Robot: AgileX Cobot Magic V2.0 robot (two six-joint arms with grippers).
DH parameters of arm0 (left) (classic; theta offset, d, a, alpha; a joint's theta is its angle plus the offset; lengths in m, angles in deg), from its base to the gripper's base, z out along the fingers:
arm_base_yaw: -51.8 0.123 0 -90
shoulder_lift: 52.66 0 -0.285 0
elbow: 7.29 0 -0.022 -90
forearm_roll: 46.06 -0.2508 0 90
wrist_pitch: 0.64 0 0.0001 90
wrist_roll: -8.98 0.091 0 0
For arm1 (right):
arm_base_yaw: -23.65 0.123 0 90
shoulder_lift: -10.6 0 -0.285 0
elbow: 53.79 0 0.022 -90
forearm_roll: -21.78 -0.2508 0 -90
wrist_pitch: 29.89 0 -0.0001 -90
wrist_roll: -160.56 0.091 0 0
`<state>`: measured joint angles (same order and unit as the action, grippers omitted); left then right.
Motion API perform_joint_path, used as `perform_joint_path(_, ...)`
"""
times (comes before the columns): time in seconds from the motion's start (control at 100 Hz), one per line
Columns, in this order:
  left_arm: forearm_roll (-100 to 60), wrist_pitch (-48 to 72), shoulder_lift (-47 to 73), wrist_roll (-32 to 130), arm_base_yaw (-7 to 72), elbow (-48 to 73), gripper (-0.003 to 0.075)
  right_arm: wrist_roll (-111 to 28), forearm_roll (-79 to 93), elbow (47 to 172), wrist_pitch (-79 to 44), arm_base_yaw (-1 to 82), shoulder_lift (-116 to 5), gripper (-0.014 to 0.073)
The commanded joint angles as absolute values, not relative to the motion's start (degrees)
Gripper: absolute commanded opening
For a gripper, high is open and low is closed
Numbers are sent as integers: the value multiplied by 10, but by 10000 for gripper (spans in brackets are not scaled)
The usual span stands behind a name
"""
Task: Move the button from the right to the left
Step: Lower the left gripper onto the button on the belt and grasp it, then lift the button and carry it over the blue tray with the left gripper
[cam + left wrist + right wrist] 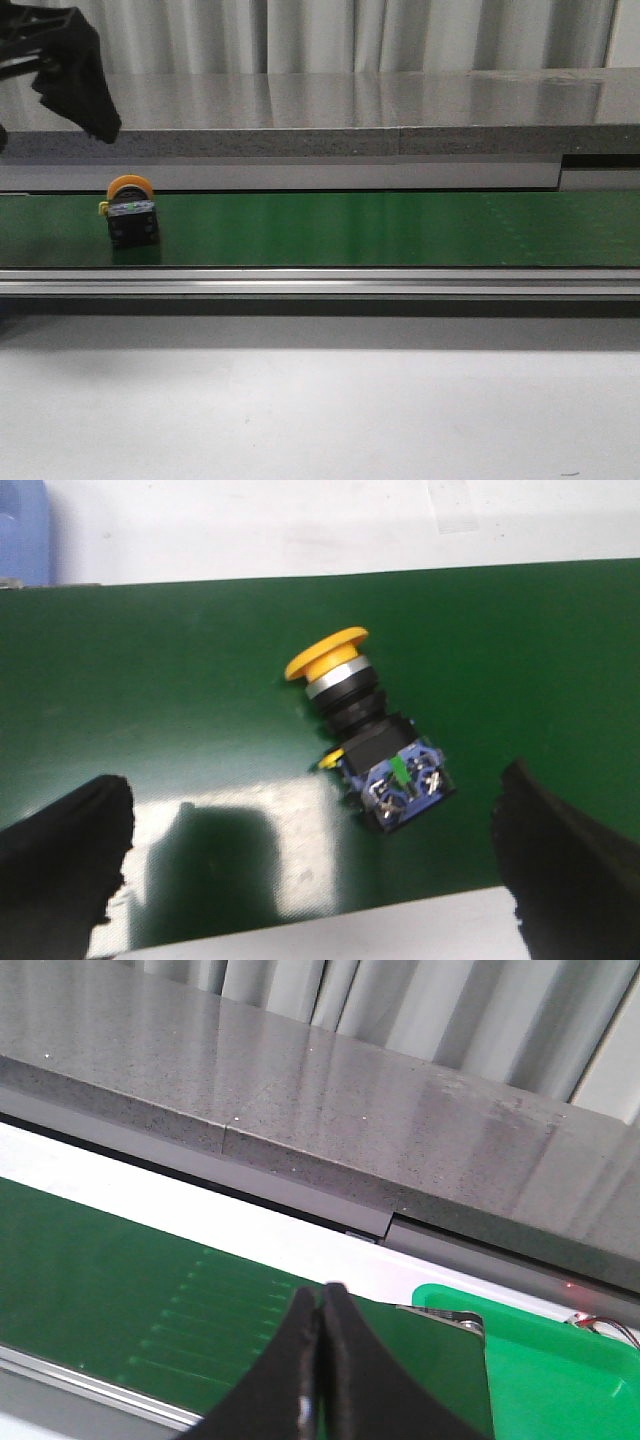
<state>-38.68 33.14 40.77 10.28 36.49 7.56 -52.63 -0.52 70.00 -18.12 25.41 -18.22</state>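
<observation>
button (pixel 131 210) lies on its side at left end of green belt (pixel 400 228) | left end effector (pixel 310 860) spread apart above it, empty | right end effector (pixel 318 1380) closed together | advice: descend centred, clamp the black body, not the cap

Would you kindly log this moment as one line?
button: on green belt, left end, free | left gripper: open, above it | right gripper: shut, empty
</observation>
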Motion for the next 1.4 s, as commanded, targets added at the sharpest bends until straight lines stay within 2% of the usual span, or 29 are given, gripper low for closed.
perform_joint_path(0.0,-378,298,416,105,358,43,685,-529,-13,714,-227,255,-185,-59)
perform_joint_path(0.62,-414,289,504,108,376,15,677,-529,-13,714,-227,255,-185,-59)
perform_joint_path(0.69,-414,293,509,108,383,15,633,-529,-13,714,-227,255,-185,-59)
perform_joint_path(0.88,-418,320,519,108,390,15,391,-529,-13,714,-227,255,-185,-59)
perform_joint_path(1.02,-423,326,520,108,390,15,272,-529,-13,714,-227,255,-185,-59)
perform_joint_path(1.39,-497,389,467,108,408,-13,254,-529,-13,714,-227,255,-185,-59)
